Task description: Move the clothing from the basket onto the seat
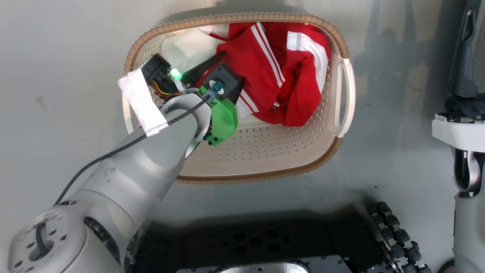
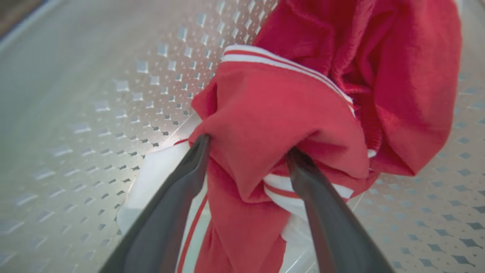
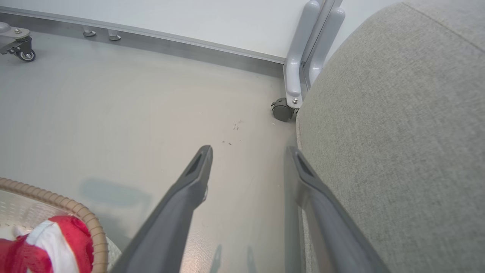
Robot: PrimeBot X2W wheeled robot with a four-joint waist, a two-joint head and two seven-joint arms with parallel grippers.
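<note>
Down in the cream plastic basket (image 1: 265,176), my left gripper (image 2: 249,146) stands open around soft red clothing (image 2: 273,110); I should squeeze tight before lifting. My right gripper (image 3: 249,151) is open too.

No text, label, brand, number or sign can be read on anything in any of the views.

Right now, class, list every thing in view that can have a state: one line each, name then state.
Cream perforated plastic basket with brown woven-look rim: upright on the pale grey floor, not yet emptied.
Red, white-striped soft clothing: crumpled inside the basket.
Left tool: open, straddling a red fold, not clamped.
Grey fabric-upholstered seat: no clothing on the visible part.
Right tool: open, empty, over the floor beside the seat.
</note>
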